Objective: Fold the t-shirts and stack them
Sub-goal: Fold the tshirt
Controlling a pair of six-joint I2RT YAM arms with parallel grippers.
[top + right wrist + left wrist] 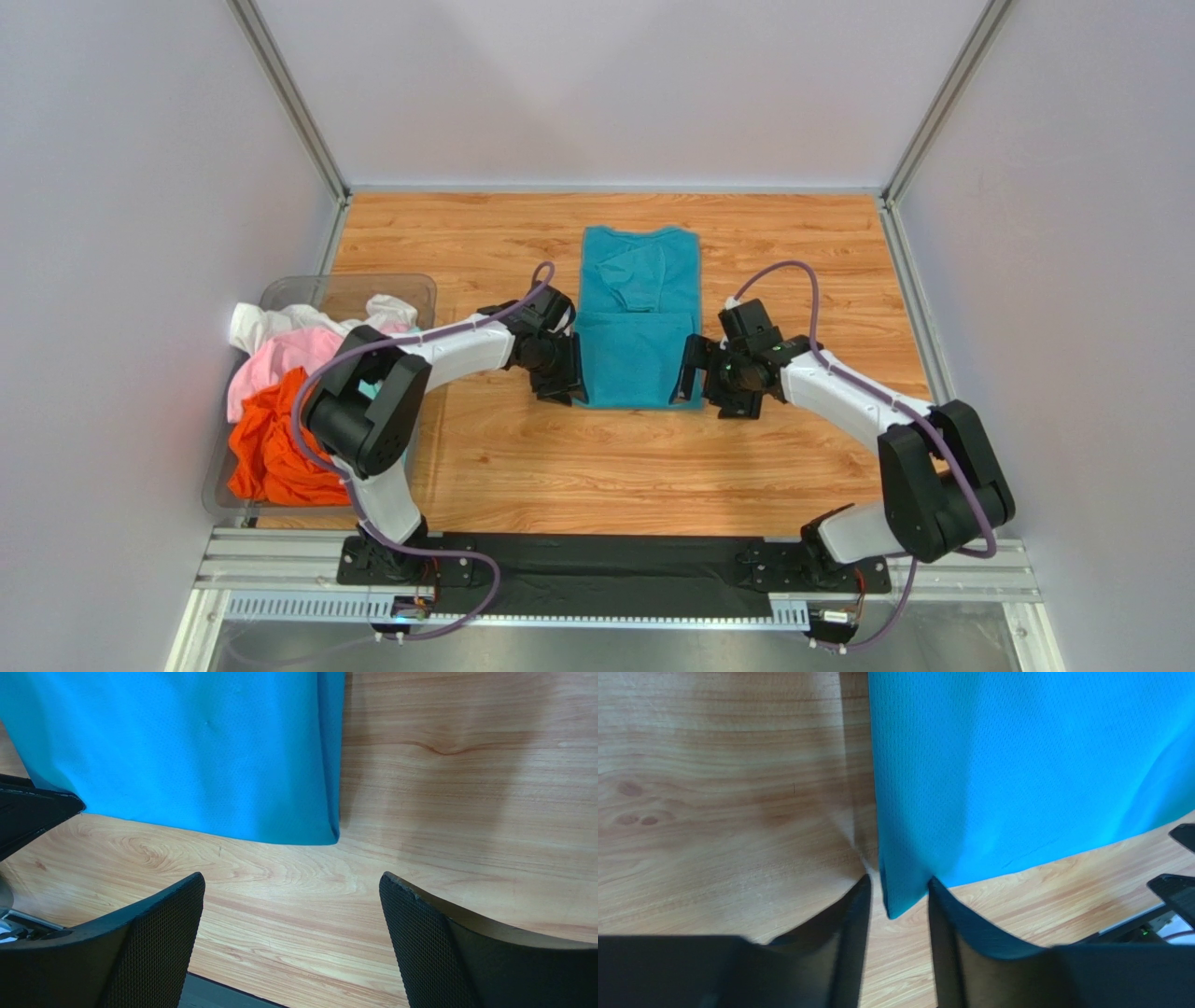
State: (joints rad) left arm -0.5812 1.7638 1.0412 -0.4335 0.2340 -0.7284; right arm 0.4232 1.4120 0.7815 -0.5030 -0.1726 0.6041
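Note:
The teal-blue t-shirt (641,315) lies folded into a narrow strip in the middle of the wooden table, neck end at the far side. My left gripper (565,371) is at its near left corner. In the left wrist view the gripper (898,882) is open by a narrow gap, and the corner of the shirt (1018,763) lies between the fingertips, not pinched. My right gripper (697,375) is at the near right corner. In the right wrist view it (291,878) is wide open and empty, and the shirt's corner (196,749) lies just beyond the fingertips.
A clear plastic bin (421,287) stands at the left edge of the table. It holds a white shirt (302,319), a pink shirt (274,371) and an orange shirt (281,448). A bit of light aqua cloth shows there too. Grey walls enclose the table.

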